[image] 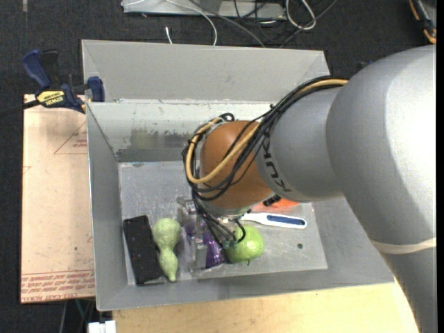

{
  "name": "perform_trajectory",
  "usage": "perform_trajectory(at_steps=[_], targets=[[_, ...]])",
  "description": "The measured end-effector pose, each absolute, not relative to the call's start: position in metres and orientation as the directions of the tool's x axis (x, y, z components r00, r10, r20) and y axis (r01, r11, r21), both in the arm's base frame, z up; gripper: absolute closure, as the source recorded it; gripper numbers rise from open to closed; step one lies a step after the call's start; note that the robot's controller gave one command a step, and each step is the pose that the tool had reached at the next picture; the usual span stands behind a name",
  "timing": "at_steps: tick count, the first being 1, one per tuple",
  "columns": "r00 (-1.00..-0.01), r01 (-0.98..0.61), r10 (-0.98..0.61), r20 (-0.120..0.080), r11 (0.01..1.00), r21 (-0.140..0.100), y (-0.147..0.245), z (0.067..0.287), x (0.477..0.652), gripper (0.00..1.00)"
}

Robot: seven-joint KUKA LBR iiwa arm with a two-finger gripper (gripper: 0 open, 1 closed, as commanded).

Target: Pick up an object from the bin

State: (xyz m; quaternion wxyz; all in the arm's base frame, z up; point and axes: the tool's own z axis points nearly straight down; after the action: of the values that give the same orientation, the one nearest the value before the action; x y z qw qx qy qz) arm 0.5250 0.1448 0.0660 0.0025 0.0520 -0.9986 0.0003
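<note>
Pincer [201, 250] between round green apple [247, 248], lumpy gourd [166, 244]

Arm [326, 151] from right, gripper [200, 247] downward

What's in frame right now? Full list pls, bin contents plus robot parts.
bin: 1, grey metal, middle of the view
black block: 1, black, near left corner of the bin floor
pale green pear-shaped things: 2 lobes, possibly one thing, pale green, just right of the black block
purple thing: 1, purple, near edge of the floor, right at the gripper
green round fruit: 1, bright green, right of the purple thing
white and blue stick: 1, white with a blue end, lying flat at the right of the floor
orange-red thing: 1, orange-red, mostly hidden under the arm
arm: 1, grey, reaching in from the right
orange cover: 1, orange, on the wrist
cables: several, black and yellow, looped over the cover
gripper: 1, metal, down among the green things
</note>
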Motion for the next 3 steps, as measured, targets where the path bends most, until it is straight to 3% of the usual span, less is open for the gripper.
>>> perform_trajectory(at_steps=[1,2,3], targets=[[-0.995,-0.096,-0.096,-0.011,0.995,0.007,0.161,0.07,0.523,0.0],[-0.938,-0.346,-0.346,0.003,0.938,0.001,0.113,0.07,0.518,0.0],[-0.896,-0.444,-0.444,-0.011,0.896,0.001,0.196,0.071,0.51,0.0]])
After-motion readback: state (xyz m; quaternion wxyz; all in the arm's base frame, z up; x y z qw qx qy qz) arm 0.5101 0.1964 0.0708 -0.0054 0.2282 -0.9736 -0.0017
